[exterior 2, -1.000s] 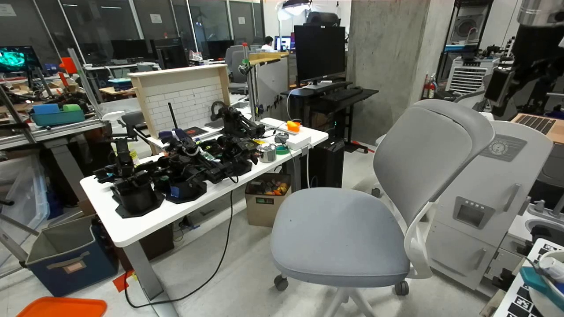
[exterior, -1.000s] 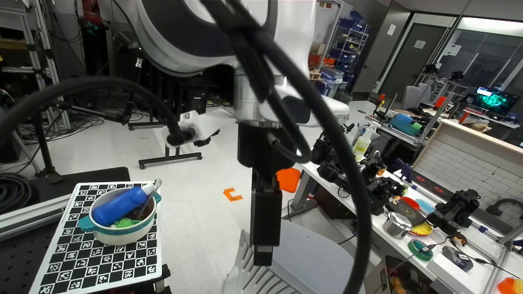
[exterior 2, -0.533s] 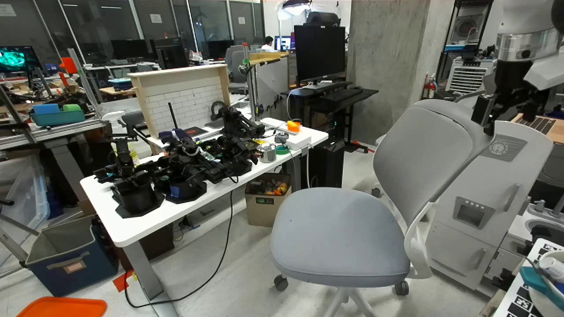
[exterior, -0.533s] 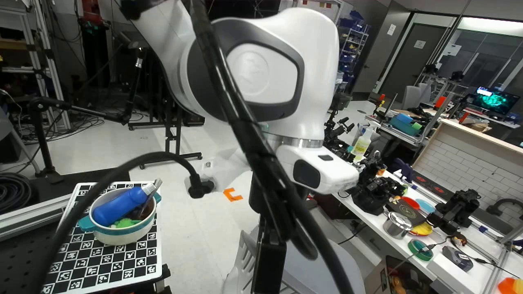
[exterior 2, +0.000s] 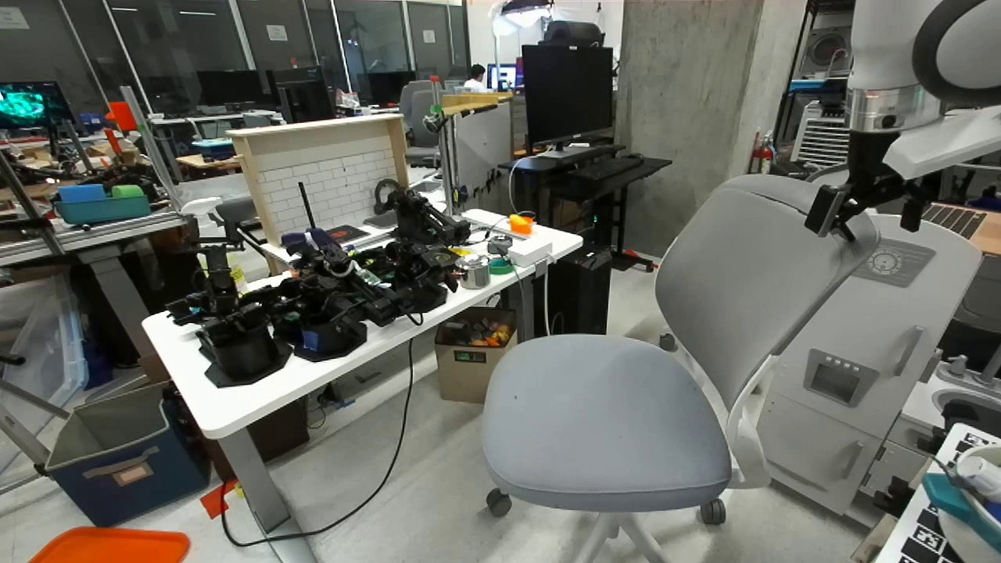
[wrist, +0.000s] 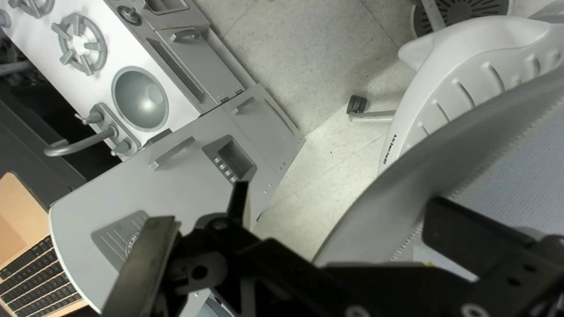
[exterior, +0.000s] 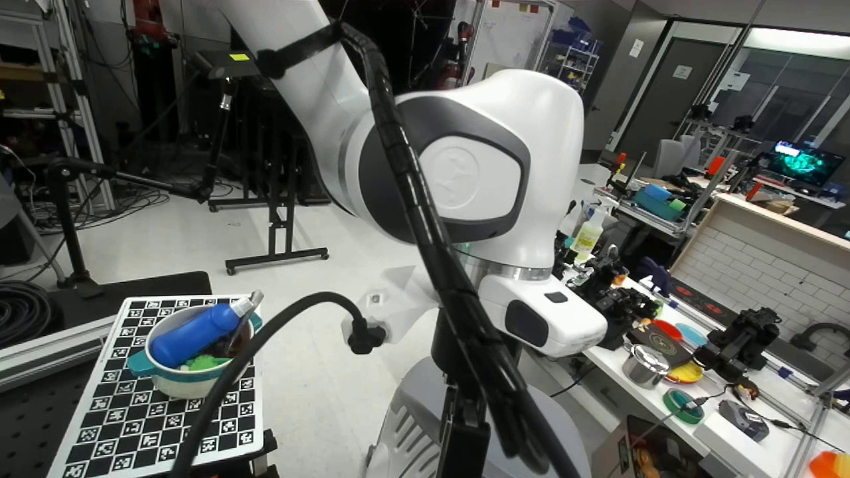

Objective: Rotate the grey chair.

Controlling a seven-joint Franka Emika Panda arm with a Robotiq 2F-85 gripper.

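Grey chair [exterior 2: 665,391] upright, in an exterior view btw white tabletop [exterior 2: 185,383] & play kitchen [exterior 2: 868,328]. Gripper [exterior 2: 866,219] wide, up at top of backrest [exterior 2: 743,281]; wrist view: backrest edge runs btw the 2 fingers [wrist: 141,264], 1 over fabric, other on kitchen side. Contact w/ chair: can't tell. Blk robot arms [exterior 2: 242,352] on tabletop. Blue bottle [exterior: 192,337] tilted in pot [exterior: 176,386] on checkered board [exterior: 166,425], apart from chair.

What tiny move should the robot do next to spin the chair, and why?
Maybe nudge the open gripper gently sideways against the backrest: in the wrist view the backrest's edge runs between the fingers, so pushing might turn the grey chair.
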